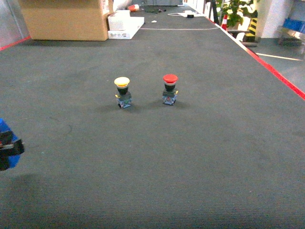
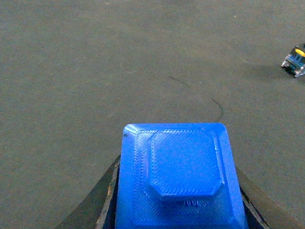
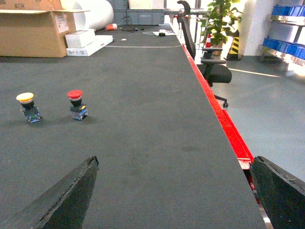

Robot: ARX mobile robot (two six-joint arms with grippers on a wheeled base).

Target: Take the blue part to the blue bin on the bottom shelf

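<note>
Left wrist view: blue part [image 2: 181, 179] fills lower centre, clamped between left gripper [image 2: 178, 205] jaws. Right gripper [image 3: 174, 191] jaws spread wide, empty. No bin visible.

matt layered-plastic blue part [image 2: 181, 179]

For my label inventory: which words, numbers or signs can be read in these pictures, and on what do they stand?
None can be read.
Cardboard box: white label and dark print near its top edge, too small and blurred.
White boxes: no legible text.
Blue part: only moulded relief, no clear characters.
</note>
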